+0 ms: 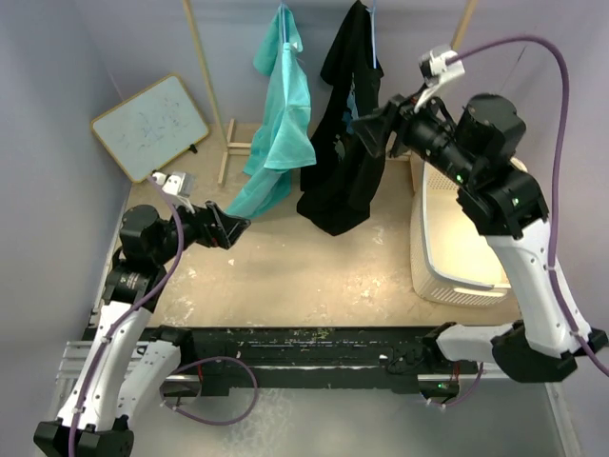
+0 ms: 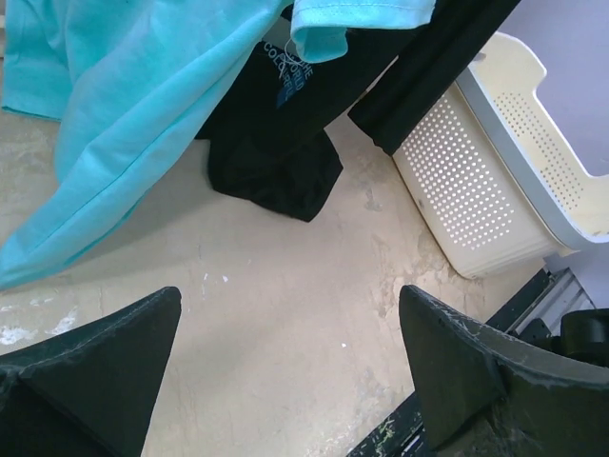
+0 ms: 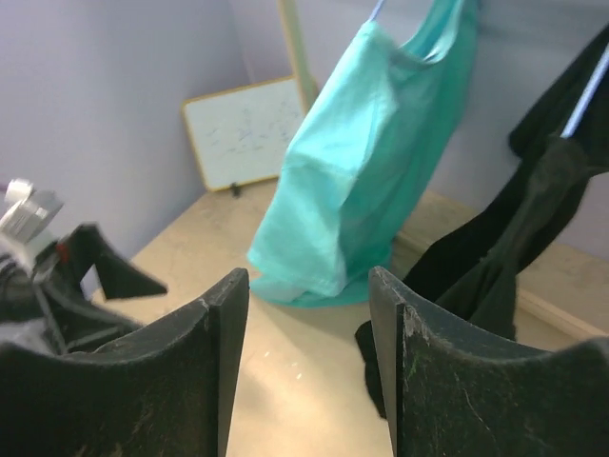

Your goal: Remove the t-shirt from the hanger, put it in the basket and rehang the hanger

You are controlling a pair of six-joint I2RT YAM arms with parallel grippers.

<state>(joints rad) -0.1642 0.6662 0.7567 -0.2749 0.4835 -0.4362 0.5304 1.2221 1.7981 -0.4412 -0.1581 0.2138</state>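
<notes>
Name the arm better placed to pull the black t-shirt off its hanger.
Right. The right pincer, open, is held high beside the black t-shirt; the left pincer, also open, sits low over the table near the teal t-shirt hem.

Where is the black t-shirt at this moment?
Top view: the black t-shirt hangs at centre back, between the teal t-shirt on its left and the white basket on its right, the right gripper close beside it.

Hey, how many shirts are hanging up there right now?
2. A teal t-shirt hangs on the left, and a black t-shirt hangs beside it, nearer the white basket. A third could hide behind them.
</notes>
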